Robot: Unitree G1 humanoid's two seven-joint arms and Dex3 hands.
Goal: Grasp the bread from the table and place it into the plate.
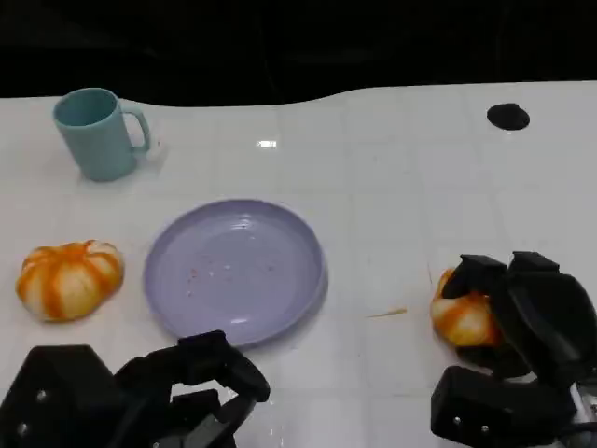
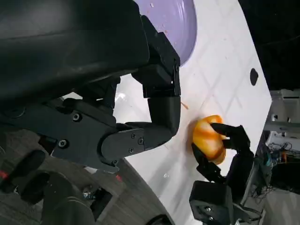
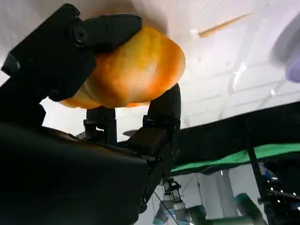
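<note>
White tiled table (image 1: 392,187). Right hand (image 1: 522,317) grips a round orange-and-white glazed bread (image 1: 462,317), right of the lavender plate (image 1: 233,271) and apart from it. Left hand (image 1: 177,392) holds nothing, fingers curled loosely near the plate's front rim.

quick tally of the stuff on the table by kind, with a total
orange-and-white round bread rolls: 2
lavender round plate: 1
teal ceramic mug: 1
small black round disc: 1
thin orange sliver: 1
total: 6
</note>
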